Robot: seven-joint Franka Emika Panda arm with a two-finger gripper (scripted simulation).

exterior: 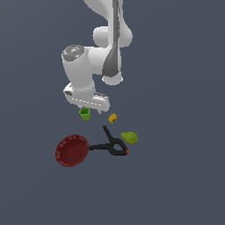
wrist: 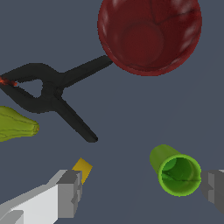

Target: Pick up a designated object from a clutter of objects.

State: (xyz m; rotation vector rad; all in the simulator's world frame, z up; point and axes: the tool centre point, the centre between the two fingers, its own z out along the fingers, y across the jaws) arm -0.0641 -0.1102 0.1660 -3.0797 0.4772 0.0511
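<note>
The lime-green cup stands just under the white hand, at the far side of the clutter. In the wrist view the cup shows its open mouth and lies between the fingers, close to one grey finger and far from the other finger. My gripper is open wide and holds nothing; in the wrist view its midpoint falls beside the cup. I cannot tell whether a finger touches the cup.
A small yellow block lies right by the other finger. A black clamp with a red tip, a yellow-green lump and a dark red bowl lie beyond.
</note>
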